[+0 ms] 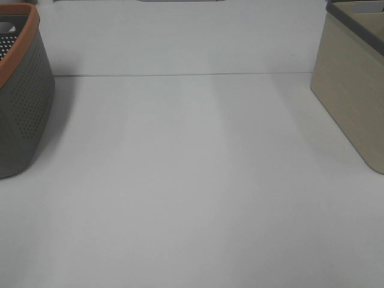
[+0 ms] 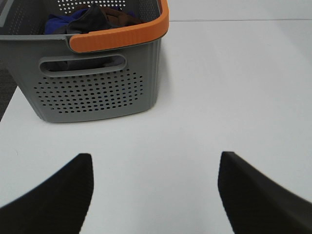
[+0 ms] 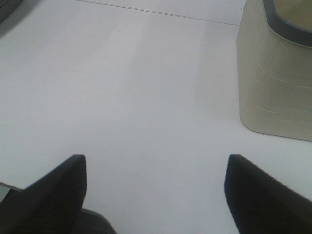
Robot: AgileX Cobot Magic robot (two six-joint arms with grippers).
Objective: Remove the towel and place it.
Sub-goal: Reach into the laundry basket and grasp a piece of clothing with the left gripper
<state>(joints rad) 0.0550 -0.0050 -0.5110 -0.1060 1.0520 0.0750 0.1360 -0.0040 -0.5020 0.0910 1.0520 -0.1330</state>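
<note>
**A:** High camera first. What's out there?

**B:** White table [image 1: 192, 192], bare across the middle. Grey perforated basket [image 1: 24, 102] with an orange rim at the left edge, beige bin [image 1: 354, 102] at the right, well apart. The basket's inside is out of shot from here. No robot parts in frame, nothing dark lying out.

**A:** Left wrist camera?

**B:** Faces the basket's handle end. Left pincer [image 2: 154, 157] hangs over bare table short of the basket, jaws spread wide, nothing between them. Inside the basket is a heap of cloths. The towel [image 2: 93, 20], I judge, is the near-black piece bunched at the middle. A blue cloth [image 2: 57, 23] lies on one side and a brown cloth [image 2: 124, 17] on the other, all touching.

**A:** Sure of that?

**B:** Fairly. It is dark, soft, crumpled to a peak and mostly hidden by the rim. No tag visible, outline unreadable.

**A:** Right wrist?

**B:** Right pincer [image 3: 156, 157] is likewise gaping and empty, above bare table, with the bin near, off to one side. Only the bin's wall and rim show, so its contents can't be told.

**A:** Progress?

**B:** Nothing done, by my reading. The towel sits in the basket, untouched. Left to do: reach in, pinch it, lift it clear of the other cloths and set it down. Where it goes, the task doesn't say.
</note>
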